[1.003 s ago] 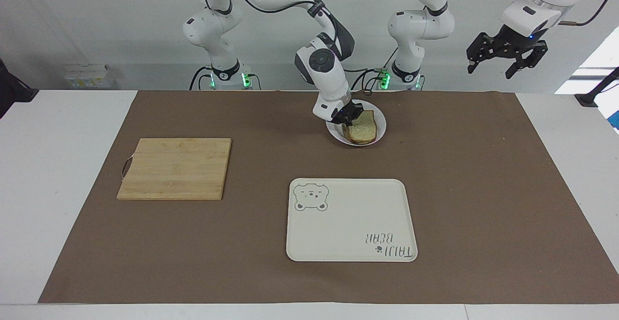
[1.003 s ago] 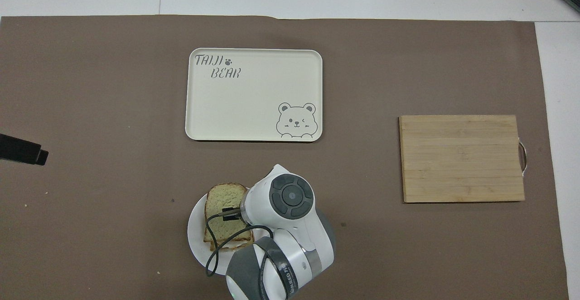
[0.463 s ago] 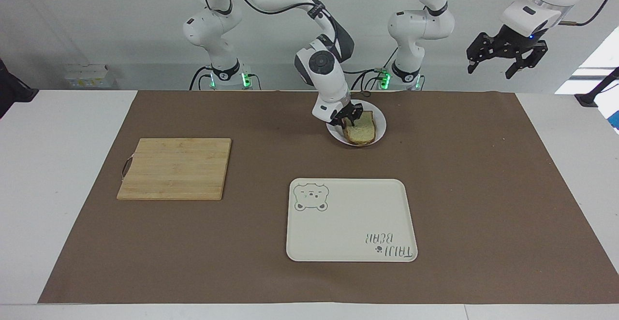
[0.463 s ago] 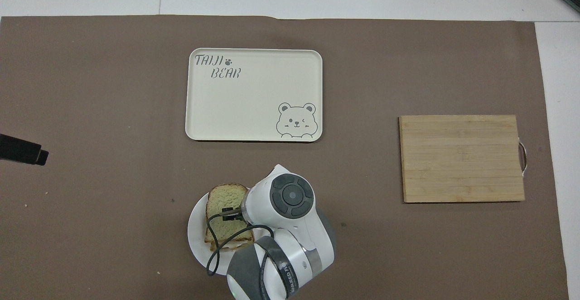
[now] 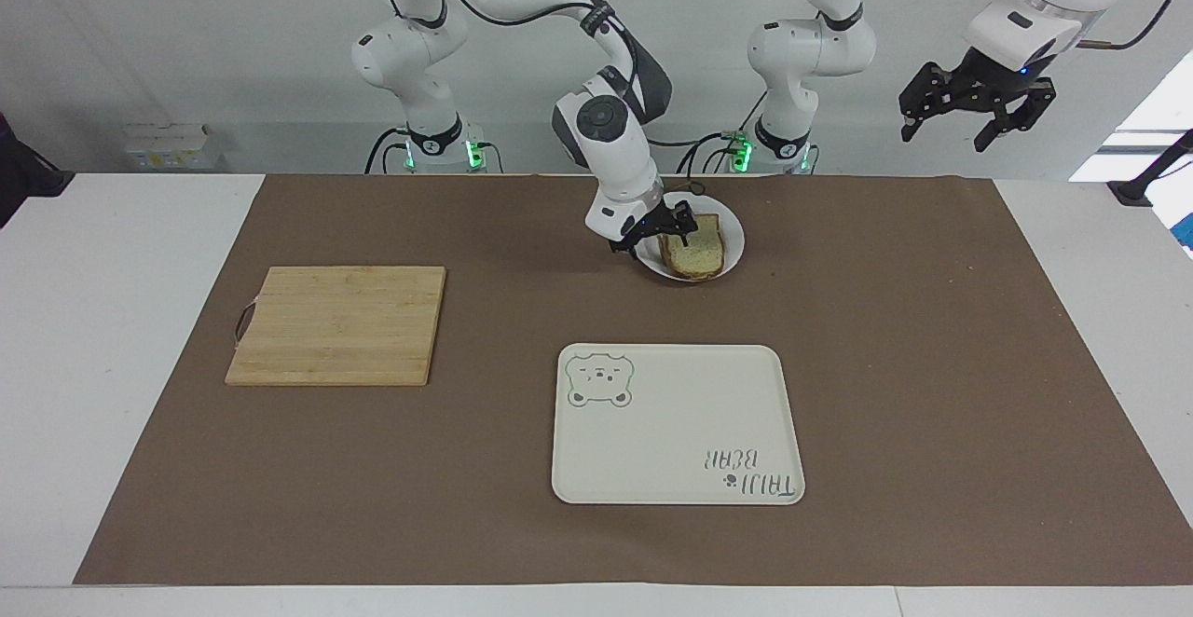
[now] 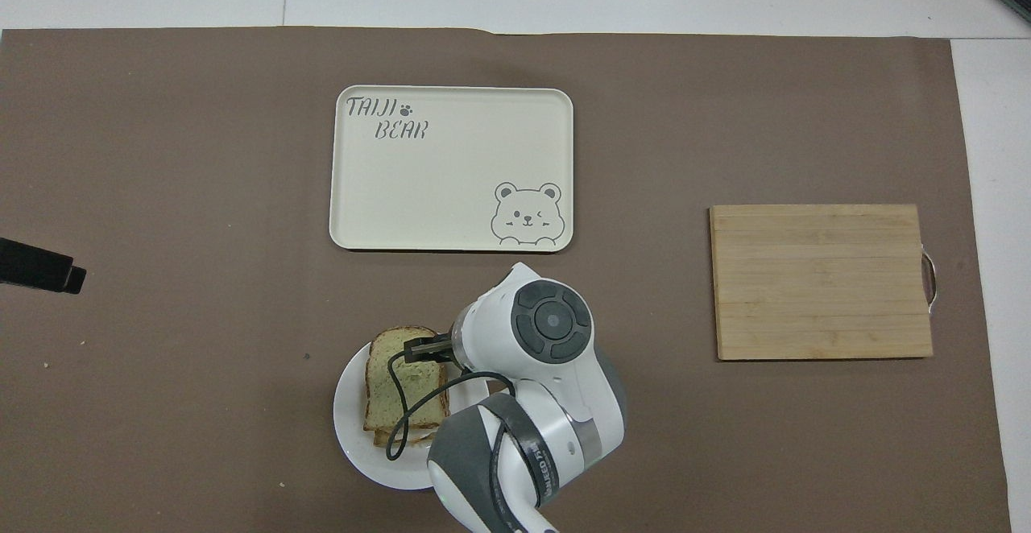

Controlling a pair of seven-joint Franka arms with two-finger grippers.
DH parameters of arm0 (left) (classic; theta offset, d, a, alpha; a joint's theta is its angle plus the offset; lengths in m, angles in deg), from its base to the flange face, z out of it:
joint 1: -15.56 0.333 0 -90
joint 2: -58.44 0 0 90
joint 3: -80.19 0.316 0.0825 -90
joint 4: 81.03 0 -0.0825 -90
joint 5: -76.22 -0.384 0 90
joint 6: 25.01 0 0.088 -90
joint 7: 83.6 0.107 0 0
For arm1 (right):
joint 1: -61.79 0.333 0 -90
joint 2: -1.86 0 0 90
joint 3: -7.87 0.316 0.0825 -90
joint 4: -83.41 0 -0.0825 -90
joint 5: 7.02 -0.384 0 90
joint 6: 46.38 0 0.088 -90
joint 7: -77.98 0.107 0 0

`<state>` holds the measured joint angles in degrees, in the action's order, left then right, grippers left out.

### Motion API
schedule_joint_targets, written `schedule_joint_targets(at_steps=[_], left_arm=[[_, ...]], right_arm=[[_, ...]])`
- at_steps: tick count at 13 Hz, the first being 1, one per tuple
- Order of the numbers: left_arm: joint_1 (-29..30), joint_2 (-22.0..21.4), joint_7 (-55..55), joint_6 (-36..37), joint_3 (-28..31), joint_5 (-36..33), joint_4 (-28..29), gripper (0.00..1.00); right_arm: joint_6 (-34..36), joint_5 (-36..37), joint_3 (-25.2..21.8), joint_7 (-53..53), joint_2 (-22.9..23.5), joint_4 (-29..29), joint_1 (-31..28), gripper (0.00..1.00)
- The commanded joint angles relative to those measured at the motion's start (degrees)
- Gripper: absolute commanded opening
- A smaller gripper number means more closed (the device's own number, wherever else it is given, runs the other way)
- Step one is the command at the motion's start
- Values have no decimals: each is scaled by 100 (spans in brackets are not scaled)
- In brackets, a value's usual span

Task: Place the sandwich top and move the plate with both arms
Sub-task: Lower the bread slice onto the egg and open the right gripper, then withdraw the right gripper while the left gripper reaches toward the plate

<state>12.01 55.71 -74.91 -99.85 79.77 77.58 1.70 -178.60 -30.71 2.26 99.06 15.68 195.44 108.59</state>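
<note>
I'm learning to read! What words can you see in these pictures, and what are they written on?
"TAIJI BEAR": on the cream tray, with a paw print beside it and a winking bear drawn in one corner.
Lettering on the right arm's grey wrist band: too small to read for sure.
No other words.

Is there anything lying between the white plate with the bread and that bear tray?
Nothing: between the plate and the bear tray only bare brown table cover shows, clearest in the overhead view.

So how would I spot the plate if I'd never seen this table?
Start at the brown mat and find the cream bear tray. Nearer the robots than the tray sits the plate, with the right gripper just above its edge. It is small, round and white, and the only thing carrying bread.
</note>
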Motion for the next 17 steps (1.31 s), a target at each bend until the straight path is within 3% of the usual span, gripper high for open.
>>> schedule_joint_targets(at_steps=[1,5,10,13,17], left_arm=[[38,-131,-26,31,-19,-40,129,100],[30,-131,-35,31,-19,-40,129,100],[29,-341,-44,-144,-28,301,540,100],[38,-815,96,-704,-11,925,1610,100],[47,-966,500,-1882,-11,1909,3246,100]], right_arm=[[476,513,34,-33,-527,30,-355,100],[1320,787,34,-59,-1012,-85,-1110,100],[2032,804,-36,-534,-1170,-294,-2050,100],[2429,935,-63,-578,-1267,-646,-2622,100],[2526,1936,-63,-596,-1478,-911,-2984,100]])
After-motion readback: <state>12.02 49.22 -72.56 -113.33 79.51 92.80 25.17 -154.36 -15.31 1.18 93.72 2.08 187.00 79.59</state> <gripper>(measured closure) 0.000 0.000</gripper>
